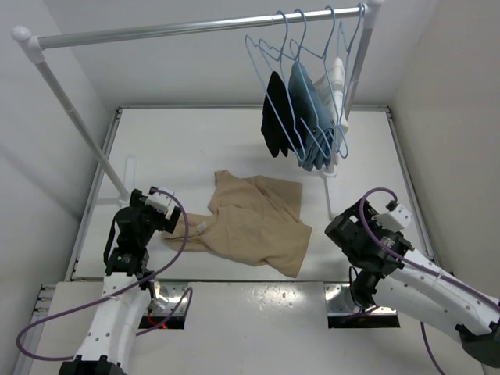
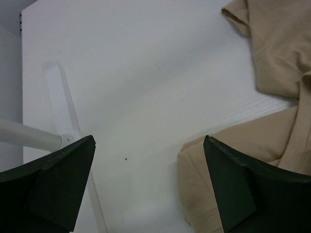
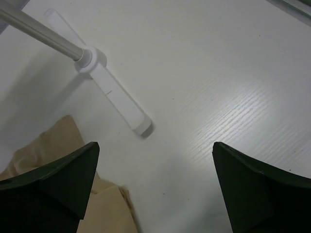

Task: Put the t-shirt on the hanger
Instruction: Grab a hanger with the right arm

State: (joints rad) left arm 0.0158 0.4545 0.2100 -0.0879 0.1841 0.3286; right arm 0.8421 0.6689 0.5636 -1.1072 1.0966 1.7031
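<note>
Looking down from above, the t-shirt (image 1: 254, 223) lies rumpled on the white table (image 1: 187, 133), nearer the near edge than the far one, about midway between the side edges. The left arm (image 1: 129, 242) sits just beside its left sleeve and the right arm (image 1: 375, 242) stands a little apart off its right side. Only this view shows the clothes rail (image 1: 195, 27) and the bunch of blue hangers (image 1: 308, 78) towards the far right corner, carrying black, blue and white clothes; I cannot pick out a bare hanger among them. The far half of the table is open.

From the left wrist, the left gripper (image 2: 148, 145) is spread wide with only bare table between its fingers; the shirt's folded sleeve reaches the inner side of the right-hand finger (image 2: 233, 189). A rail foot (image 2: 60, 97) and pole (image 2: 29, 136) lie towards the left edge.

From the right wrist, the right gripper (image 3: 155, 148) is also spread wide over bare table, holding nothing. A corner of shirt shows by its left-hand finger (image 3: 53, 184), with the other rail foot (image 3: 114, 97) beyond and open table on the right
</note>
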